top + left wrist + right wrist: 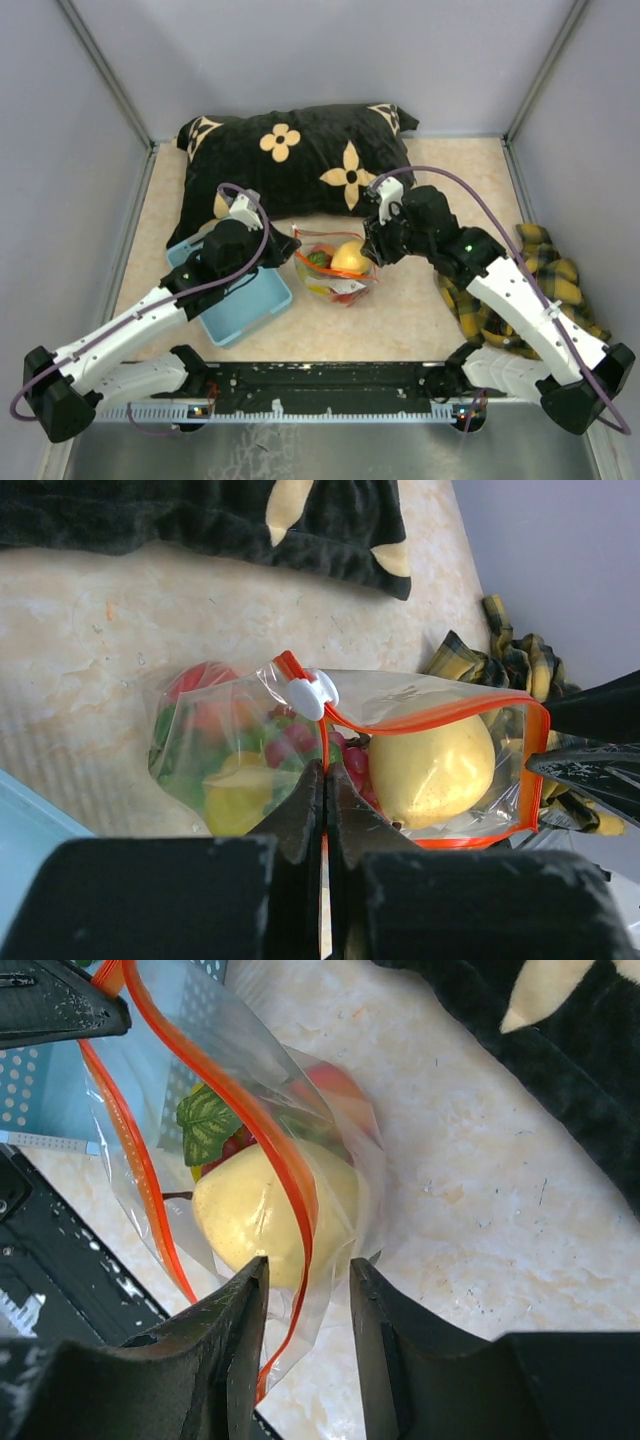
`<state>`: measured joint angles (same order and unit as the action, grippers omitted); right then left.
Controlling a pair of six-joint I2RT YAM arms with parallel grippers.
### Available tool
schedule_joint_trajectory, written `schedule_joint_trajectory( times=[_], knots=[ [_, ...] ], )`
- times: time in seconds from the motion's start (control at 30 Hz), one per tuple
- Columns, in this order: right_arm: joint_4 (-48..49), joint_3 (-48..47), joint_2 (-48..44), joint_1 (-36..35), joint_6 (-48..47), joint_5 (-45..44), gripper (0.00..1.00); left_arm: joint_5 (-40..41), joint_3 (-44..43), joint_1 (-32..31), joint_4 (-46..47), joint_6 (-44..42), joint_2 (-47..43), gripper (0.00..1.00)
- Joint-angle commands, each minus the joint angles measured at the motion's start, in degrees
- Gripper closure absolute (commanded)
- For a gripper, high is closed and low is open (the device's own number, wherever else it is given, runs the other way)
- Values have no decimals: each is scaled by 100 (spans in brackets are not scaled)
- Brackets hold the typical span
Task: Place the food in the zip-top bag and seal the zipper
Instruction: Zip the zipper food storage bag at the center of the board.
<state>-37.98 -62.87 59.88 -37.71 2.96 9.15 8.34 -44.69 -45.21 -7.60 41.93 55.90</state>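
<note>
The zip-top bag [340,290] is lying at the middle of the beige table [420,310], and all the food that shows is sitting inside it: a big yellow pear [435,770] is filling the mouth end, a red strawberry [200,680] is pressing against the far wall, and a smaller yellow piece [235,800], some reddish grapes [290,742] and a green leaf [205,1120] are packing the space between. The zipper [430,706] is gaping around the pear, its two red strips running well apart, with the white slider [312,693] sitting at one end of the mouth. The left gripper [325,775] is reaching in from 9 o'clock of the bag with its fingers pressed tight together, pinching the bag's edge, a sliver of red strip showing between them. The right gripper [307,1270] is coming in from 3 o'clock; its fingers are standing a little apart with one red strip and a fold of clear plastic passing through the gap, and no squeeze on them is showing. A light blue basket [250,300] is resting at 8 o'clock of the bag, partly under the left arm, with nothing showing in the part that is visible. A black flowered pillow [300,150] is lying at 12 o'clock, and a yellow plaid cloth [540,250] is bunching at 3 o'clock under the right arm.
</note>
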Motion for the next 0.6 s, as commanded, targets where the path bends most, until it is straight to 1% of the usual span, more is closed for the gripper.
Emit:
schedule_joint_trajectory(
  times=[0.0,0.17,0.33,0.43,0.5,0.57],
  knots=[
    [-833,-560,144,-18,-129,92,61,106,-264,24,246,61,28,100],
    [-1104,-463,191,-17,-48,-137,60,124,-294,30,300,76,91,100],
    [-1134,-300,172,-31,18,-53,60,171,-285,30,334,87,145,100],
    [-1162,-264,185,-28,32,-290,60,203,-259,32,371,108,175,100],
    [-1200,-261,276,-26,-45,-473,62,191,-245,30,434,121,193,100],
    [-1199,-248,366,-26,-125,-680,71,185,-267,33,480,101,208,100]
  ],
)
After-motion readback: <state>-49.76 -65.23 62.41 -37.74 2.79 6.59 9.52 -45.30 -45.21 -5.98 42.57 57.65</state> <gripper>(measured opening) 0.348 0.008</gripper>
